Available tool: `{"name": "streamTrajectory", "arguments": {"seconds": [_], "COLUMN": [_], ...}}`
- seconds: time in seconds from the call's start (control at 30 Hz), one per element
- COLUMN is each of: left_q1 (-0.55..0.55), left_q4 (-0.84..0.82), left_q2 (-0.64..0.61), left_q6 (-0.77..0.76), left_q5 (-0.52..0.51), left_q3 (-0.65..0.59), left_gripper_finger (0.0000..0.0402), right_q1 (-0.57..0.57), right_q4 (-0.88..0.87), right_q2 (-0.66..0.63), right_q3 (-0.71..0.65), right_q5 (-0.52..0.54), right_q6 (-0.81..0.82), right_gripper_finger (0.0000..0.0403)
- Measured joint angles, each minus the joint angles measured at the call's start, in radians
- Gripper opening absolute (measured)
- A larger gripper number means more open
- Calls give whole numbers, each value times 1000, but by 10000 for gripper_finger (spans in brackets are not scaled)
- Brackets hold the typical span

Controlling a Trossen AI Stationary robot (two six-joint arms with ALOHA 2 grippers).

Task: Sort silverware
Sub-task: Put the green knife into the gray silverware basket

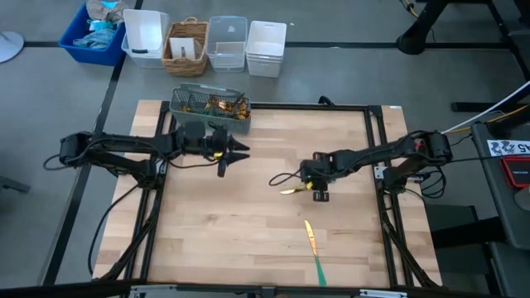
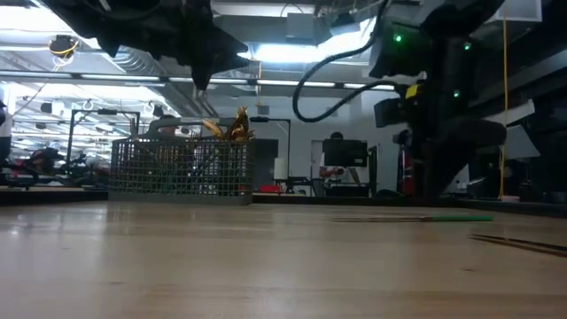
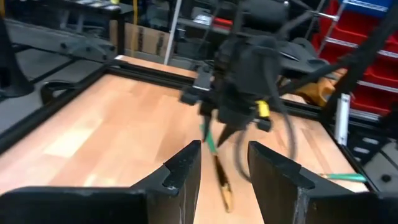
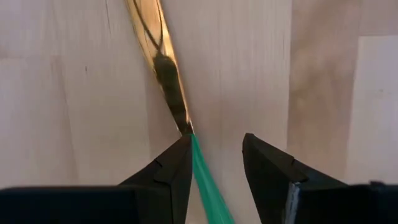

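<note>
Wicker basket (image 1: 186,48), blue bin (image 1: 93,40), 3 white and clear plastic tubs (image 1: 227,41) on floor beyond wooden table (image 1: 240,223).

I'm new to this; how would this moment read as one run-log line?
left gripper: open, beside basket | right gripper: open, over knife | second knife: on table

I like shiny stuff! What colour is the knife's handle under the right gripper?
Teal-green handle, gold blade; right wrist view shows it best.

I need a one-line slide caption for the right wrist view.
Right claw, open, poised over a gold-bladed, teal-handled knife lying on the wooden table.
</note>
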Motion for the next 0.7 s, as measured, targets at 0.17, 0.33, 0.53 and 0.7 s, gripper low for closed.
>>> {"name": "streamTrajectory", "arguments": {"seconds": [0.17, 0.33, 0.53, 0.7], "left_q1": [-47, -76, -94, -94], "left_q4": [1, 0, 0, 0], "left_q2": [0, 0, 0, 0], "left_q6": [1, 1, 4, 7], "left_q5": [0, -4, -6, -8], "left_q3": [0, 0, 0, 0], "left_gripper_finger": [125, 125, 125, 125], "right_q1": [-29, -26, -26, -26], "right_q4": [87, 130, 181, 190], "right_q2": [0, 0, 1, 1], "right_q3": [-40, -72, -104, -108], "right_q5": [-95, -112, -103, -103], "right_q6": [-6, -30, -30, -30], "right_gripper_finger": [143, 143, 133, 98]}}
